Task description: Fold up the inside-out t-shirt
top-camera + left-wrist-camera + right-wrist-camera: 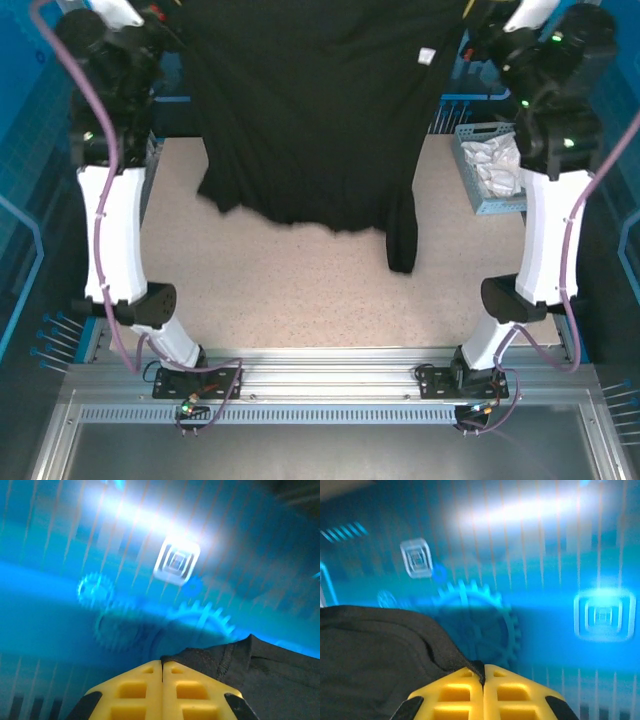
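You have no fold made yet: the inside-out t-shirt (310, 110) hangs spread in the air between your two raised arms, its lower edge dangling over the counter (300, 300). Your left claw (162, 667) and right claw (484, 672) are each clenched on a shirt edge, lifted high and well apart.
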